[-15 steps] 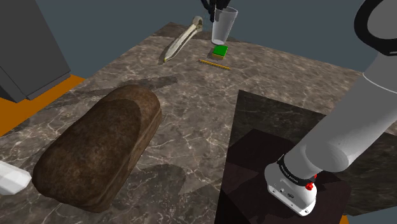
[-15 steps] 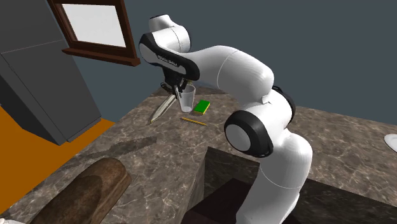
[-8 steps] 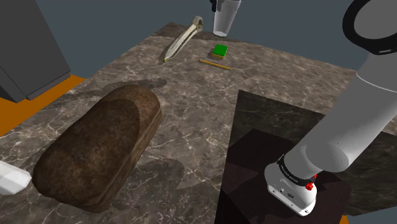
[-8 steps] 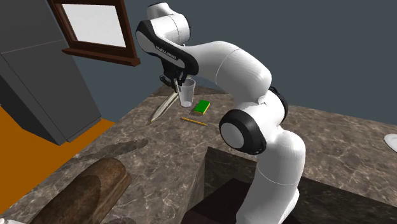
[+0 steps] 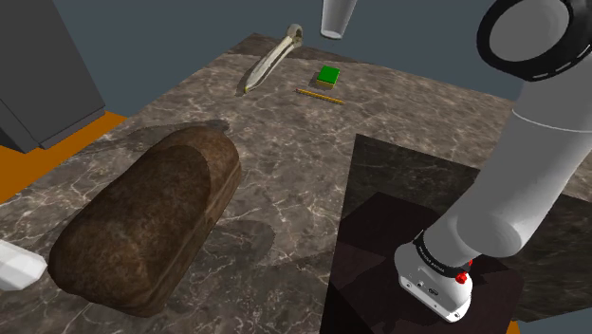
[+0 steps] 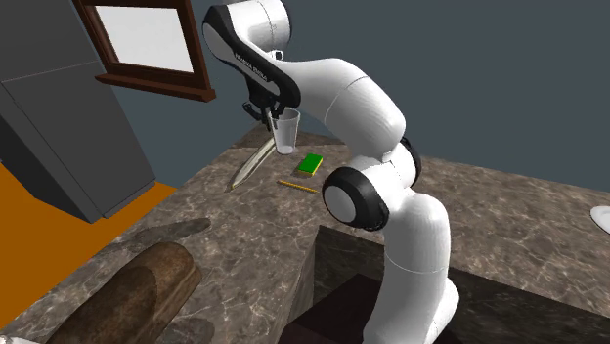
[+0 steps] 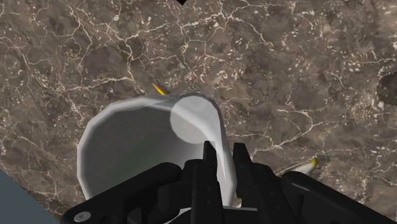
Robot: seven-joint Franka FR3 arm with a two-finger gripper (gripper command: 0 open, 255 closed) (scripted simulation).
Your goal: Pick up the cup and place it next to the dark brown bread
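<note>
Hanging above the tabletop, the pincer pinches one pale cup by its wall. Below lie one dark brown loaf, one knife, one green block, one pencil.

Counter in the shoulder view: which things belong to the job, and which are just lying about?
Job: cup, gripper clasping it, dark brown bread.
Lying about: green block, yellow pencil, pale knife-like tool.
</note>
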